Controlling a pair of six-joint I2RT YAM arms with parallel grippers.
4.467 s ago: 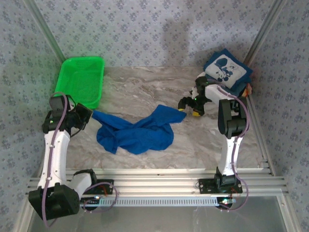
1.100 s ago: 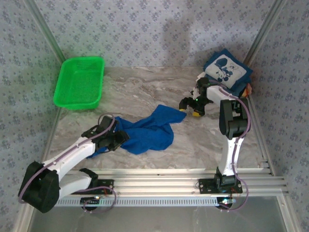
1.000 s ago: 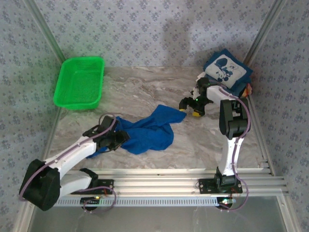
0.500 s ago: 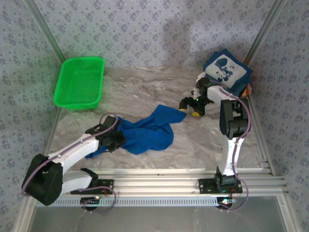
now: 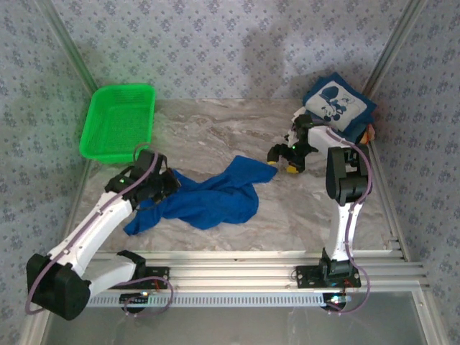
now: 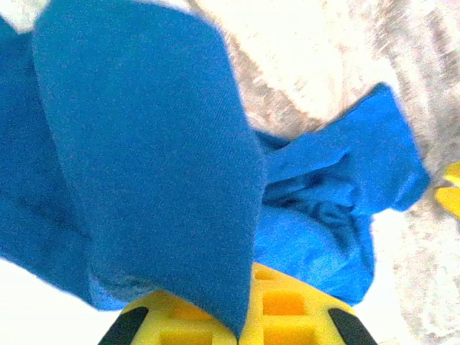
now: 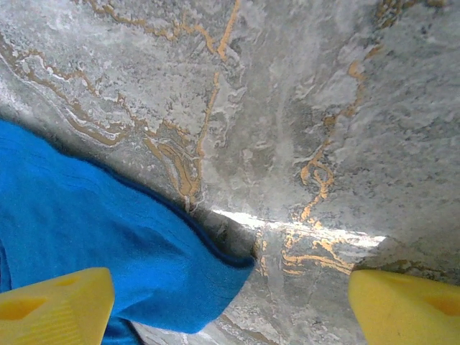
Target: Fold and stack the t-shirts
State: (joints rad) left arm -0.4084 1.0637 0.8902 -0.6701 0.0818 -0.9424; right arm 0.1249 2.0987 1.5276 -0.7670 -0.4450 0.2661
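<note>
Left gripper [image 5: 161, 184] clamps the blue tee [image 5: 215, 200] at center left. Right gripper [image 5: 281, 159] gapes over its right corner, with open table [image 5: 215, 133] above.

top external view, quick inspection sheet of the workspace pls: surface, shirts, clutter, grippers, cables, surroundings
surface: marbled table, bare around the cloth
job's things: royal-blue t-shirt crumpled mid-table; folded navy t-shirt with white print, far right corner
clutter: green basket, far left corner
grippers: left gripper shut on the blue shirt's left end; right gripper open astride its right corner
cables: purple cables along both arms, looped at the bases
surroundings: patterned walls; metal rails at near edge
</note>
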